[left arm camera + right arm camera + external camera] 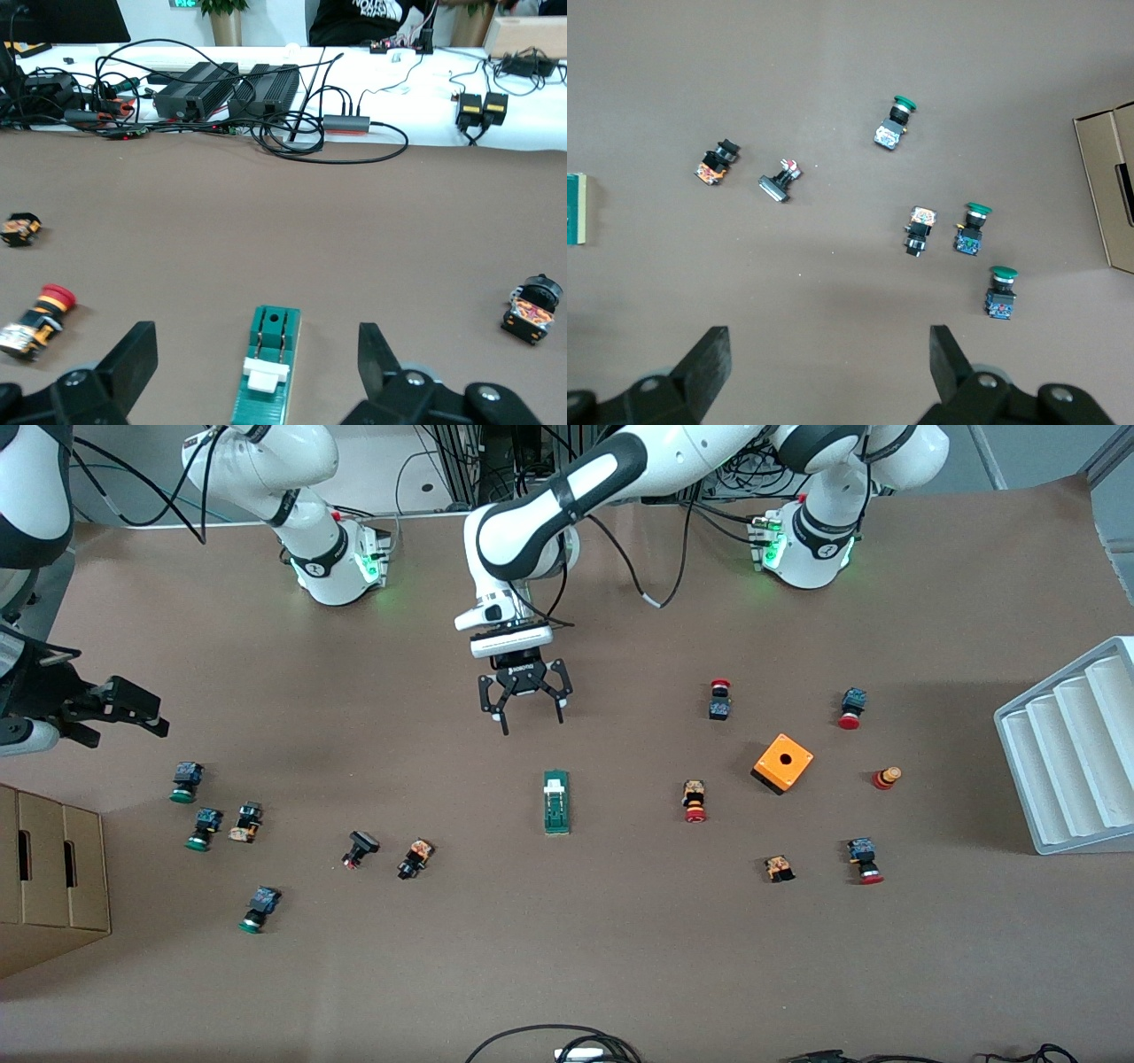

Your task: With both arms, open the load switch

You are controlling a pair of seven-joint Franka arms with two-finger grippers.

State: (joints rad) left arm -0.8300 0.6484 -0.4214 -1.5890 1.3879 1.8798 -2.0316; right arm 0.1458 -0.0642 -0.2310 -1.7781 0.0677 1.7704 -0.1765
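Two grippers stand with fingers apart and hold nothing. The left gripper [529, 722] hangs over the table [567, 957] near the load switch's white-tab end. The load switch [555, 802] lies flat mid-table, its white tab [266, 376] toward the robots' bases, between a black push button [415, 858] and a red-capped push button [695, 801]. The right gripper [133, 710] waits over the right arm's end of the table, above green-capped push buttons [973, 228].

One load switch [555, 802], twelve push buttons [695, 801].
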